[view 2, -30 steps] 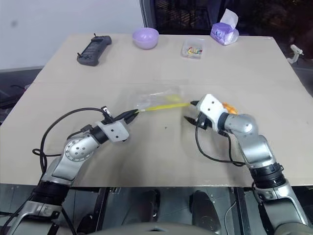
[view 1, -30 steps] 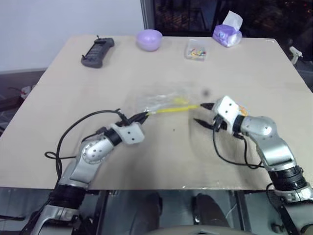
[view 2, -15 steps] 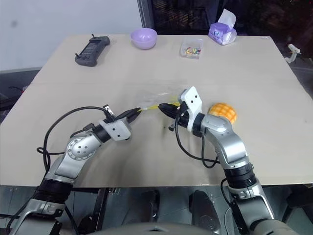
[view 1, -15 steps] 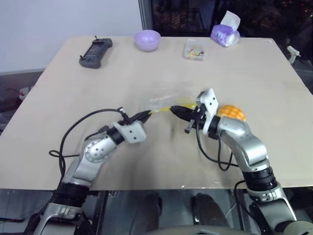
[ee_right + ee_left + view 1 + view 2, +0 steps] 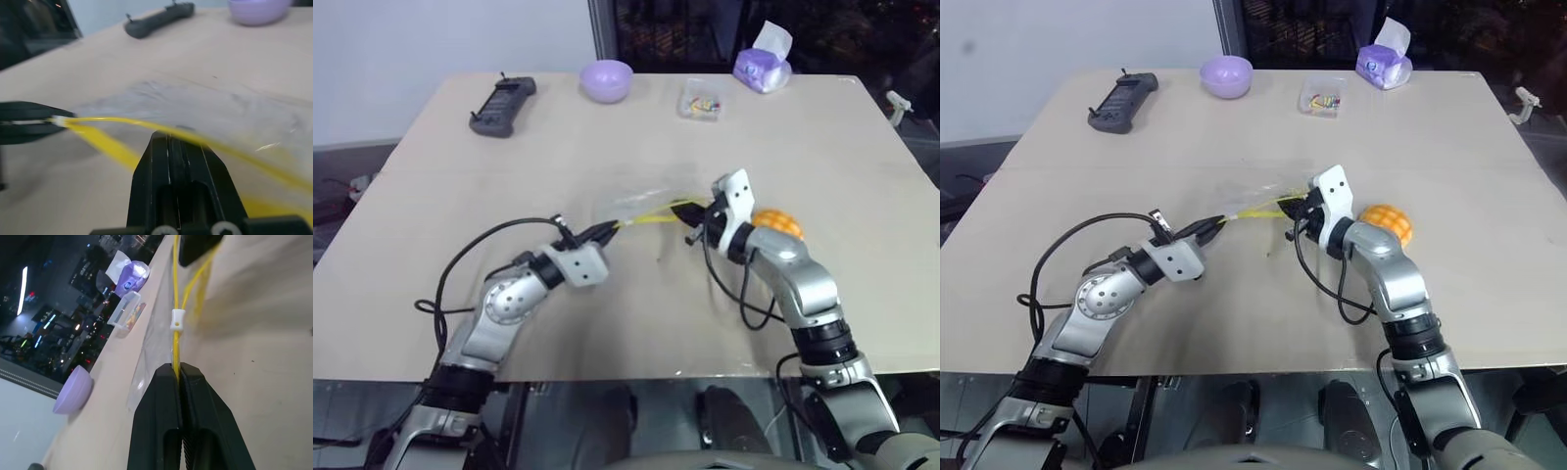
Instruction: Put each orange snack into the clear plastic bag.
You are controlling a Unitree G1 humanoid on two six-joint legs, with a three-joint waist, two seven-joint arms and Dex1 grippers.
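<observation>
1. The right hand (image 5: 688,211) has swung in from the right side of the worktop (image 5: 460,176) since a second ago, uncovering the orange snack (image 5: 779,222) that was hidden behind its wrist, and its fingers, spread apart back then, are now pressed together.
2. That right hand now sits at the right end of the yellow zip strip (image 5: 651,217) of the clear plastic bag (image 5: 636,203). In the right wrist view the closed fingers (image 5: 183,161) lie right against one strand of the strip, which crosses just in front of their tips; whether they actually pinch it I cannot tell.
3. The left hand (image 5: 612,229) has stayed put at the strip's other end. In the left wrist view its two fingers (image 5: 168,396) are clamped on the yellow strip, with the small white slider (image 5: 176,319) just beyond the tips.
4. So the strip parts into two strands beyond the white slider, with the right fingers between them, and the crinkly bag spreads out from it toward the far side of the worktop.
5. The orange snack, domed with a criss-cross top, rests on the worktop just beside the right forearm, on its outer side, behind the right hand and well outside the bag.
6. Along the far edge sit a dark remote-like controller (image 5: 502,101), a lilac bowl (image 5: 608,79), a small clear box (image 5: 702,100) with colourful bits, and a purple tissue pack (image 5: 763,67), all well apart from both hands.
</observation>
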